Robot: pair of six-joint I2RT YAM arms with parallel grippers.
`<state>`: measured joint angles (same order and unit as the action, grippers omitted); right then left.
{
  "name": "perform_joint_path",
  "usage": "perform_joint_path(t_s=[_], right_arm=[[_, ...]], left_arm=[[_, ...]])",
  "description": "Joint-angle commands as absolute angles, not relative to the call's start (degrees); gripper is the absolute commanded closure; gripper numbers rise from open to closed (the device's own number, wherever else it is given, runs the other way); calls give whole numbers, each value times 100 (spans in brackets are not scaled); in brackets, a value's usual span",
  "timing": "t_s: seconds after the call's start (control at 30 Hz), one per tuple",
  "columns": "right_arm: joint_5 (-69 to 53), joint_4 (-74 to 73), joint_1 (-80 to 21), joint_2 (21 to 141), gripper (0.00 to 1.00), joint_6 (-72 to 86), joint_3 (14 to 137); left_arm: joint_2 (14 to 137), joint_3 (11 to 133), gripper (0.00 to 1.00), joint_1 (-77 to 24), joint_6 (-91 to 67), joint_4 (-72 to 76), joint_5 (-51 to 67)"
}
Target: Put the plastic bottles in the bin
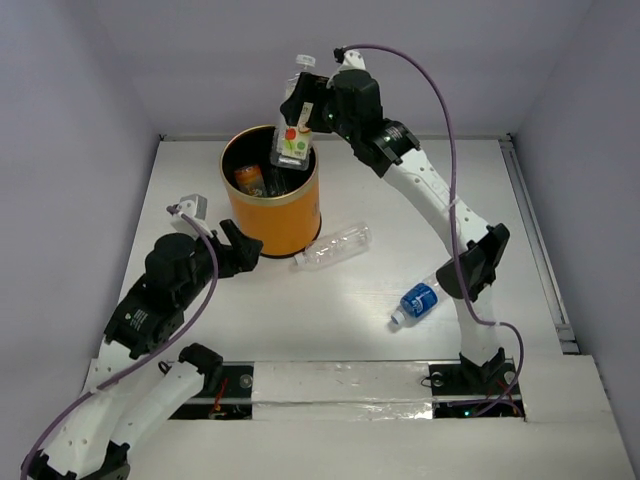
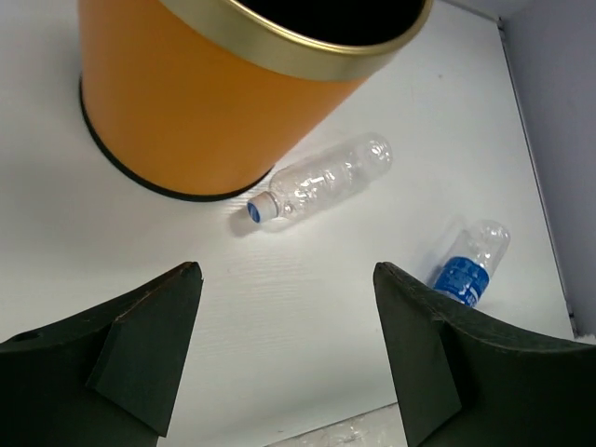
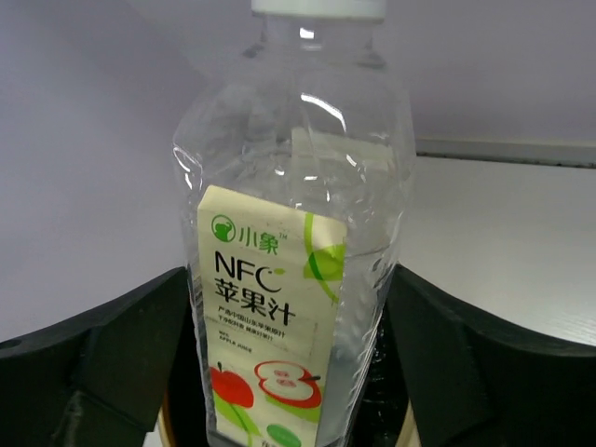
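My right gripper [image 1: 300, 108] is shut on the white fruit-labelled bottle [image 1: 293, 135], holding it upright over the mouth of the orange bin [image 1: 272, 215]. In the right wrist view the bottle [image 3: 279, 279] fills the space between the fingers, with the bin's dark inside below. An orange bottle [image 1: 248, 178] lies inside the bin. A clear bottle [image 1: 335, 247] lies on the table right of the bin. A blue-labelled bottle [image 1: 418, 300] lies nearer the right arm. My left gripper [image 1: 245, 247] is open and empty at the bin's lower left. Its wrist view shows the bin [image 2: 186, 102], the clear bottle [image 2: 326, 177] and the blue-labelled bottle [image 2: 466, 270].
The white table [image 1: 400, 190] is walled by grey panels at the back and sides. The right arm's forearm [image 1: 440, 200] spans the table's right half above the blue-labelled bottle. A taped strip [image 1: 340, 385] runs along the near edge.
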<state>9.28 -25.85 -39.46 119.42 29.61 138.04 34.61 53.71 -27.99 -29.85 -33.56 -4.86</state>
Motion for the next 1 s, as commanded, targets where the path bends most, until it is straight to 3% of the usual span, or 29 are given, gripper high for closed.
perform_joint_path(t_s=[0.0, 0.17, 0.3, 0.37, 0.4, 0.5, 0.57, 0.73, 0.87, 0.97], right_arm=[[976, -2119, -3964, 11312, 5, 2760, 13695], [888, -2372, -3964, 10882, 0, 2523, 13571], [896, -2232, -3964, 10286, 1, 2470, 12869], [1045, -2250, -3964, 9969, 16, 2496, 12274], [1089, -2233, -3964, 9514, 42, 2522, 11948], [1405, -1952, -3964, 8573, 90, 2715, 10152], [1687, -1986, -3964, 7579, 98, 2899, 9233], [2266, -2960, -3964, 5847, 98, 4164, 6537], [2242, -3681, -3911, 4320, 94, 5506, 5118], [2119, -3954, -3911, 3833, 75, 6054, 4415]], left_arm=[[3612, 5265, 28, -2777, -2716, -2762, 165], [4129, 5194, 28, -3224, -2453, -2286, 203], [4604, 5291, 28, -4303, -2373, -1961, -481], [4990, 5326, 28, -4613, -2356, -1855, -632], [5123, 5335, 28, -4727, -2338, -1733, -685], [5676, 5344, 28, -5018, -2163, -1390, -887], [6105, 5422, 28, -5097, -2040, -1214, -940], [7021, 5966, 17, -5212, -1417, -1002, -1054], [7952, 6468, 10, -5212, -942, -941, -1063], [8627, 6819, 9, -5212, -599, -809, -1089]])
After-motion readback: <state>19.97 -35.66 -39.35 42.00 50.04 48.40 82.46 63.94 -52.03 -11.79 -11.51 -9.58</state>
